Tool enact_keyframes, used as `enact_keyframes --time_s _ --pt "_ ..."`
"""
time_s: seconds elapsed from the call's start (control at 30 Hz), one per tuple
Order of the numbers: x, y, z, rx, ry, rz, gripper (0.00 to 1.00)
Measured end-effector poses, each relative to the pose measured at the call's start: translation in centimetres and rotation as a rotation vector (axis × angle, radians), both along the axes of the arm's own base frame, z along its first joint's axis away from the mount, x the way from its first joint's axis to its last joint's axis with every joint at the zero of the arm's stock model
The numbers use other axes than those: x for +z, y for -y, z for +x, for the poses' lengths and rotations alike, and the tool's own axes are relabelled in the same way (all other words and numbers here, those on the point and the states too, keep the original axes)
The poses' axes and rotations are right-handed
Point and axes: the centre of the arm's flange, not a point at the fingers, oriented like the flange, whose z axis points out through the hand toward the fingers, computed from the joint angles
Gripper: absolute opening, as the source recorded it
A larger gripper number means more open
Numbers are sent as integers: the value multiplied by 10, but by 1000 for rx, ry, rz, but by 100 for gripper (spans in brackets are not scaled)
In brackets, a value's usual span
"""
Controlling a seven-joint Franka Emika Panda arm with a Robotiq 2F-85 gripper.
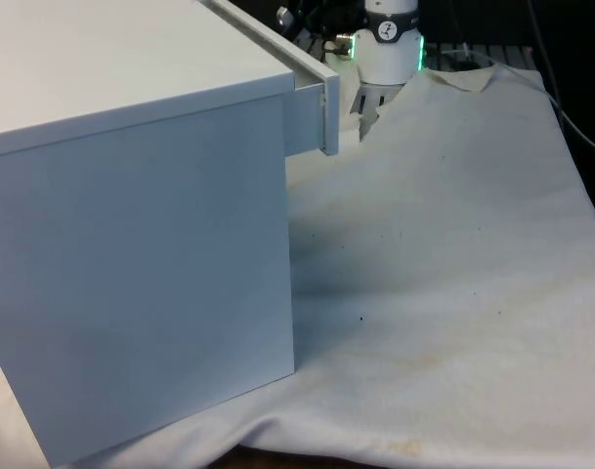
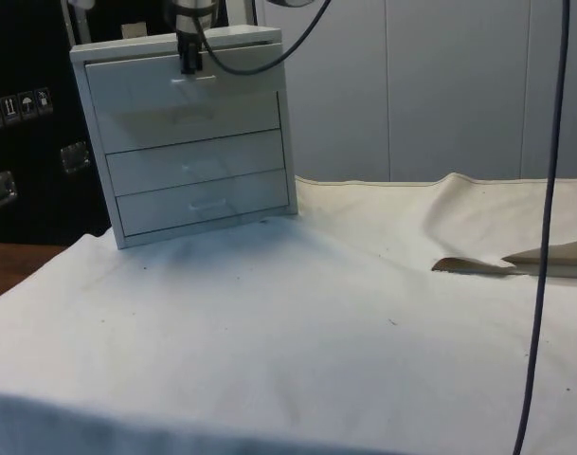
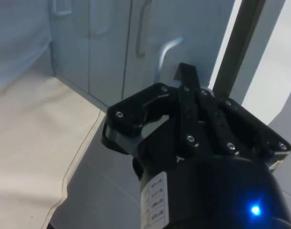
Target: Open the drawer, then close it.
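Observation:
A white chest of four drawers (image 2: 198,142) stands at the far left of the table in the side view. Its top drawer (image 2: 236,90) sticks out a little, and in the front view that drawer's front (image 1: 309,117) juts past the chest's side (image 1: 131,254). My gripper (image 2: 188,68) hangs at a slant before the top drawer, shut, with its tips just above the left part of the metal handle (image 2: 195,81). In the wrist view the closed gripper (image 3: 186,71) lies right beside the handle's curved end (image 3: 165,50), with nothing visible between the fingers.
The three lower drawers (image 2: 201,180) sit flush and shut. A black cable (image 2: 544,237) hangs down at the side view's right. The white cloth has a raised fold (image 2: 515,261) there. Open cloth (image 1: 453,274) stretches in front of the chest.

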Motion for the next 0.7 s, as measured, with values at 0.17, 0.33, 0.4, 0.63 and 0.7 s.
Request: enact_keyframes --time_s 0.17,0.33,0.4,0.63,0.7 --pt "-1 9 5 -8 12 -3 0" --pt "-2 18 10 -16 27 -5 0" --pt "-2 20 12 -18 32 -6 0" --pt "-3 30 19 -31 50 -11 0" --pt "-4 32 20 -35 54 -12 0"
